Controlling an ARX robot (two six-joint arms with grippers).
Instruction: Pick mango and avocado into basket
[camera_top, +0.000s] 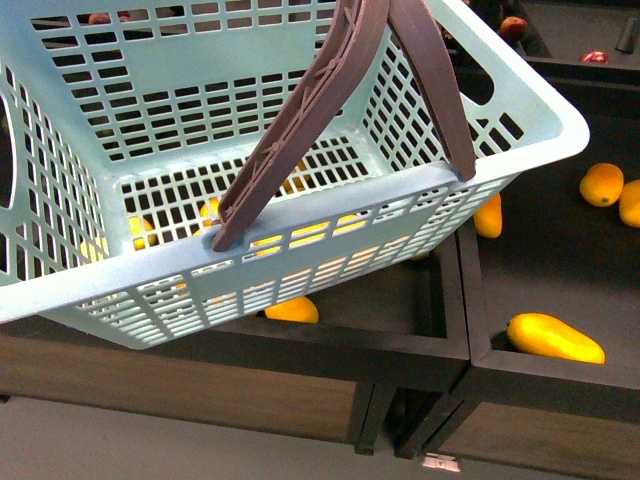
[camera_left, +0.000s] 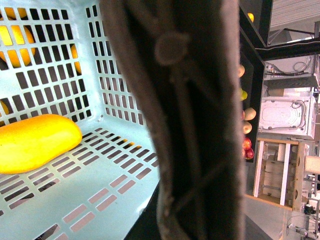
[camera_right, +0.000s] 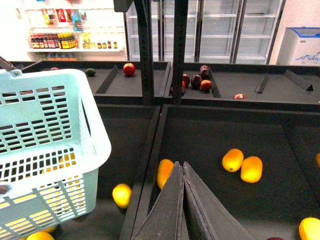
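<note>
The turquoise basket (camera_top: 90, 285) hangs tilted above the dark bins and fills most of the front view; it also shows in the right wrist view (camera_right: 95, 145). Its brown handles (camera_top: 300, 130) rise to the top edge. One handle (camera_left: 195, 125) fills the left wrist view, with my left gripper shut on it and its fingers hidden. A yellow-orange mango (camera_left: 35, 142) lies on the basket floor. My right gripper (camera_right: 182, 165) is shut and empty, over a bin beside the basket. A small dark green fruit, apparently the avocado (camera_right: 90, 72), lies in a far bin.
Loose mangoes lie in the bins: one near the front (camera_top: 555, 338), one under the basket (camera_top: 292, 310), a pair (camera_right: 241, 165) past my right gripper. Red apples (camera_right: 129, 68) and dark fruits (camera_right: 195, 80) sit in far bins. Black dividers (camera_right: 150, 150) separate the bins.
</note>
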